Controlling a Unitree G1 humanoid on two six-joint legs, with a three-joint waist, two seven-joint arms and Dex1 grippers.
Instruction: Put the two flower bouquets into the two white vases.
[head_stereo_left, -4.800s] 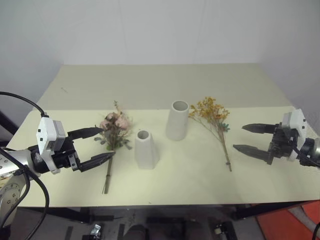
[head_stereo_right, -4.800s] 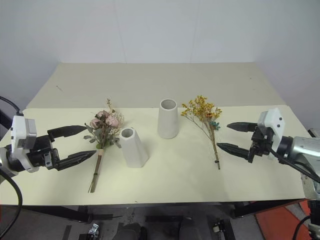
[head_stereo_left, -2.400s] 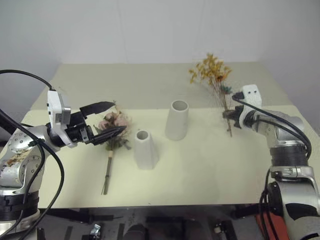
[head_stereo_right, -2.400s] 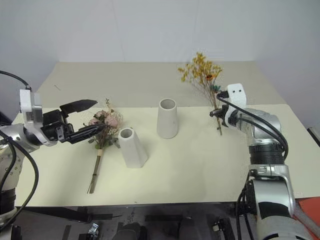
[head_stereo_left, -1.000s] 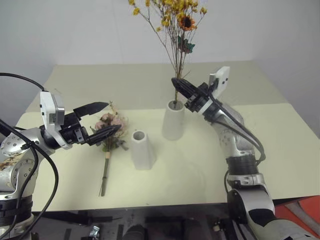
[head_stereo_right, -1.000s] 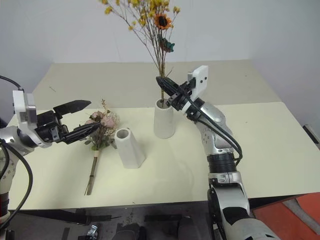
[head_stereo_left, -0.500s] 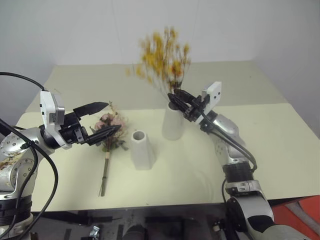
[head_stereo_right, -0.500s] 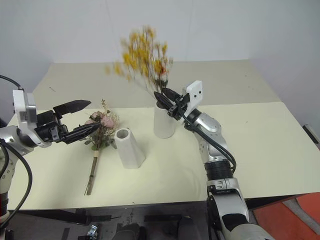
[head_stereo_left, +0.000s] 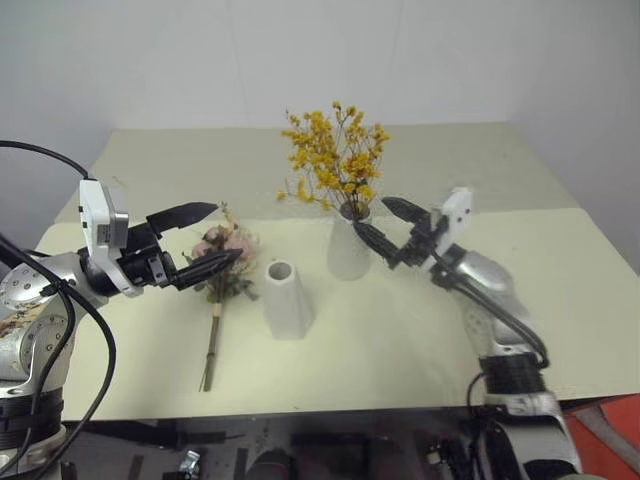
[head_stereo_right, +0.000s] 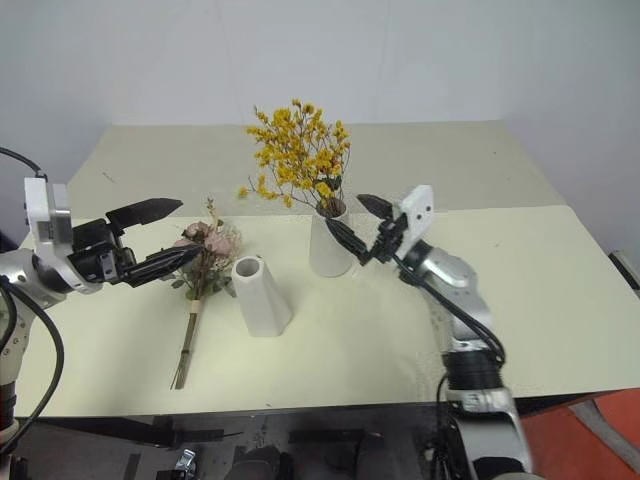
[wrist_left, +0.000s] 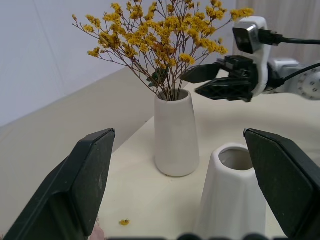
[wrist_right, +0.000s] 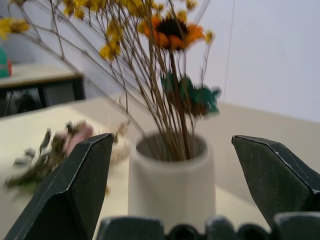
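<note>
Left eye view: our left gripper (head_stereo_left: 198, 241), fingers spread, sits just left of the pink rose bouquet (head_stereo_left: 226, 256) at frame centre-left, stems running toward the bottom edge, nearer than our open right gripper (head_stereo_left: 383, 227).

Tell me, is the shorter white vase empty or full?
Empty: the shorter vase's mouth is bare, and the pink rose bouquet lies on the table beside it.

Surface finishes at my station

Both white vases, one rounded and one faceted (head_stereo_left: 287, 299), look matt ceramic; the yellow bouquet (head_stereo_left: 334, 158) is dry and brittle-stemmed; the worktop (head_stereo_left: 400, 330) is smooth matt; my gripper fingers (wrist_left: 85, 185) are semi-gloss black plastic.
</note>
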